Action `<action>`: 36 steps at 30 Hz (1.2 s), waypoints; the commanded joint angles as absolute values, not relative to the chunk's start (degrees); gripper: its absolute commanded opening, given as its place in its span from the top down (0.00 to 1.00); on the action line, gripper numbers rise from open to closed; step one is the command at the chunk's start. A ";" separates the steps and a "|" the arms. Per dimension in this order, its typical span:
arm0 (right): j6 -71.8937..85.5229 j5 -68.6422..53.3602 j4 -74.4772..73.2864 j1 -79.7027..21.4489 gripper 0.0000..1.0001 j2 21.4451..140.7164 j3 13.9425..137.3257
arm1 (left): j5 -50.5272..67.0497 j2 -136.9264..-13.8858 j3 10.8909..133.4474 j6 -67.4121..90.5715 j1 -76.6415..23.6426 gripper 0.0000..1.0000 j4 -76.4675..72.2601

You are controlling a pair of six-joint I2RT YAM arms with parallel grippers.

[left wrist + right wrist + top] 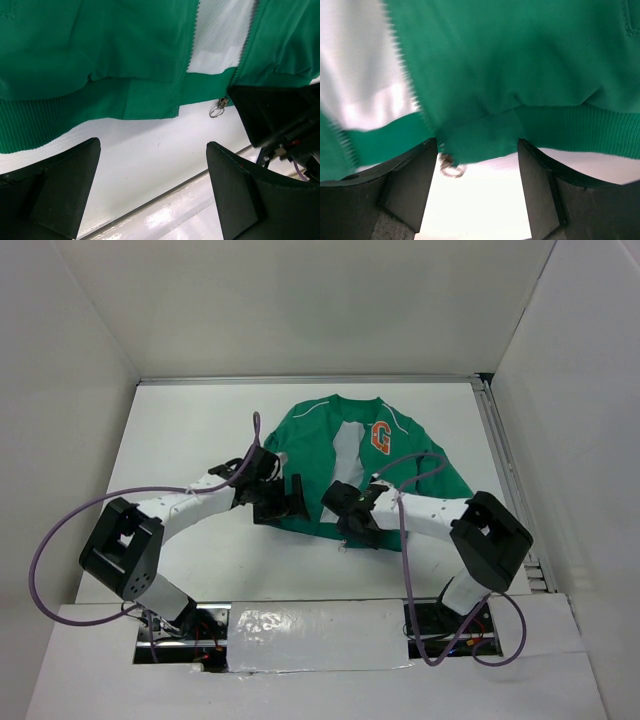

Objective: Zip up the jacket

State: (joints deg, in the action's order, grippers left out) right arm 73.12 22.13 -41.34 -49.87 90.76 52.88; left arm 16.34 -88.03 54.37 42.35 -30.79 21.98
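The green jacket (330, 440) lies flat on the white table, front up and unzipped, white lining showing, orange "G" patch (380, 437) on the chest, to my right. My left gripper (295, 498) is open at the hem of the left panel (125, 95), over bare table. My right gripper (345, 510) is open at the hem of the right panel (485, 135); the hem corner lies between its fingers. The zipper slider with its ring pull (451, 169) hangs at that corner, close to the left finger; it also shows in the left wrist view (218, 108).
White walls enclose the table (190, 430) on the left, back and right. A metal rail (505, 470) runs along the right edge. The near table edge with glossy tape (300, 625) lies just below the grippers. Purple cables (60, 530) loop from both arms.
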 commanded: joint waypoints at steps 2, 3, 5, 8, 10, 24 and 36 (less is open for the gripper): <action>74.27 23.12 -43.34 -49.75 0.28 95.00 53.26 | 16.88 -87.45 53.97 42.80 -30.06 0.01 20.65; 73.75 22.77 -42.81 -49.75 0.28 95.62 52.91 | 16.79 -87.36 53.88 42.63 -29.88 0.01 20.65; 73.57 22.06 -42.02 -49.48 0.30 96.85 52.65 | 17.31 -87.19 53.44 42.54 -29.27 0.01 20.30; 72.69 21.36 -39.92 -49.22 0.42 96.59 51.42 | 18.19 -86.92 52.74 42.28 -28.48 0.01 19.42; 72.33 21.18 -39.20 -48.87 0.55 95.37 50.28 | 18.02 -87.10 52.65 42.27 -28.13 0.01 19.51; 67.94 22.50 -37.44 -48.78 0.68 79.02 41.75 | 16.61 -92.11 53.44 42.19 -26.46 0.01 19.51; 60.47 19.43 -29.54 -48.08 1.00 73.84 39.11 | 16.88 -90.80 55.02 39.91 -27.85 0.01 20.65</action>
